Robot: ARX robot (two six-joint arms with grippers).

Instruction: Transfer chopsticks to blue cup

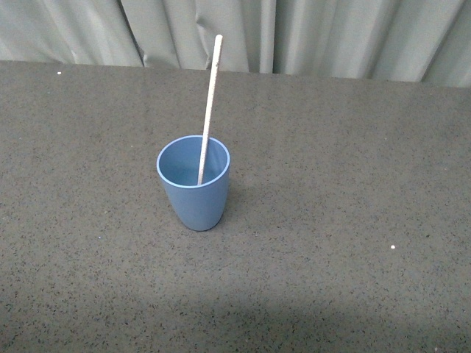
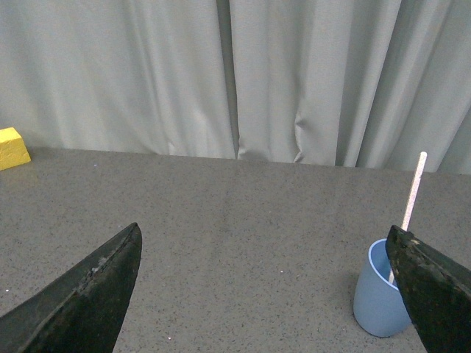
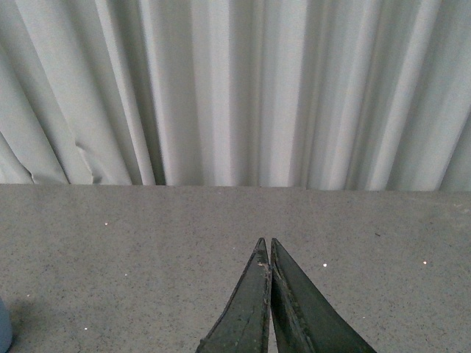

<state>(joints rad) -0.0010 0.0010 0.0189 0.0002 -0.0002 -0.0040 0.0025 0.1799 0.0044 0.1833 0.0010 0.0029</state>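
Chopsticks [image 1: 208, 110] standing tilted in blue cup [image 1: 193, 184], left pincer [image 2: 265, 294] spread wide, empty, right pincer [image 3: 268, 254] pressed together, empty

Left gripper [image 2: 265, 294] jaws wide apart, empty; blue cup [image 2: 377, 298] upright on table [image 2: 243, 220], chopsticks [image 2: 413, 193] inside, leaning; yellow block [image 2: 12, 147], maybe sponge.

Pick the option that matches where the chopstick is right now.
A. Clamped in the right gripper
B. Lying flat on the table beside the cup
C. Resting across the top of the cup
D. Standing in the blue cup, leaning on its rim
D. In the front view the chopsticks stand with the lower end inside the blue cup and the upper part sticking out above the rim, with neither gripper near.
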